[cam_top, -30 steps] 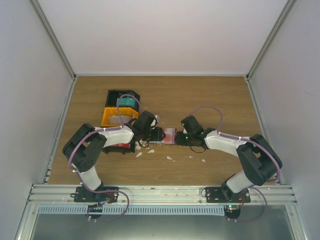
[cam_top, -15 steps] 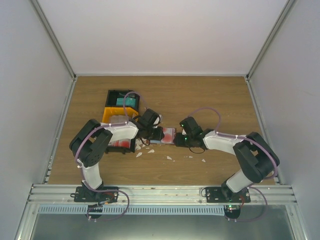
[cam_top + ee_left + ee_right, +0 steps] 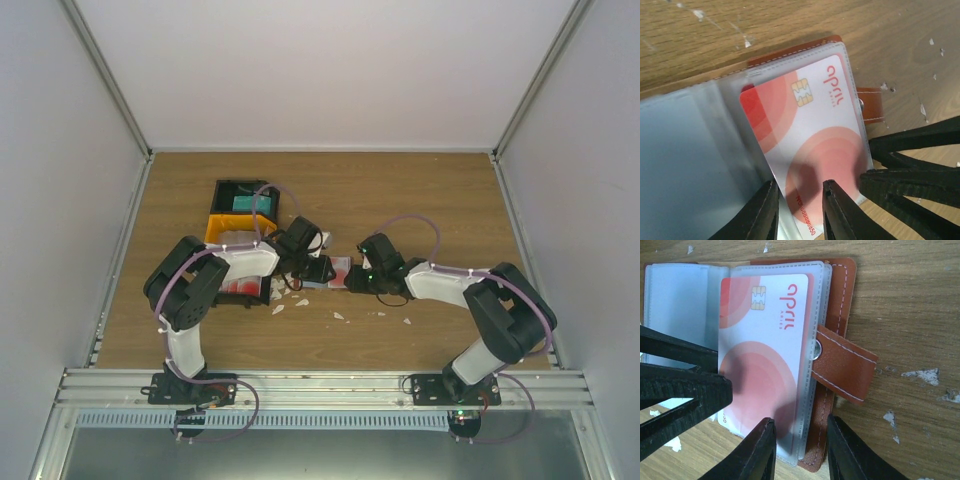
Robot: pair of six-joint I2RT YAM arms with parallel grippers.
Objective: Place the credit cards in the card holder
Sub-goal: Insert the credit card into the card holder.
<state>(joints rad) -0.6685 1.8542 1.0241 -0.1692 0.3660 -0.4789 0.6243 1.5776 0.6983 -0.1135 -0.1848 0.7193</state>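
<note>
Card holder (image 3: 840, 305) lies open on counter (image 3: 910, 290), red card (image 3: 765, 340) partway into clear sleeve (image 3: 817, 315). L tool (image 3: 799, 182) narrow, astride card's outer end; R tool (image 3: 800, 418) narrow over holder's edge; grip unclear on both. Step: seating card. Next: push it home, holder steadied.

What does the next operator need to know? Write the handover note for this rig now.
Left claw: jaws slightly apart, tips over the red card at its near end.
Right claw: jaws slightly apart, tips at the strap-side edge of the card holder.
Card holder: lying open on the table, between the claws.
Done: red card is in a clear sleeve and looks not fully seated.
To do: seat it, then load the teal card and red cards at the tray.
</note>
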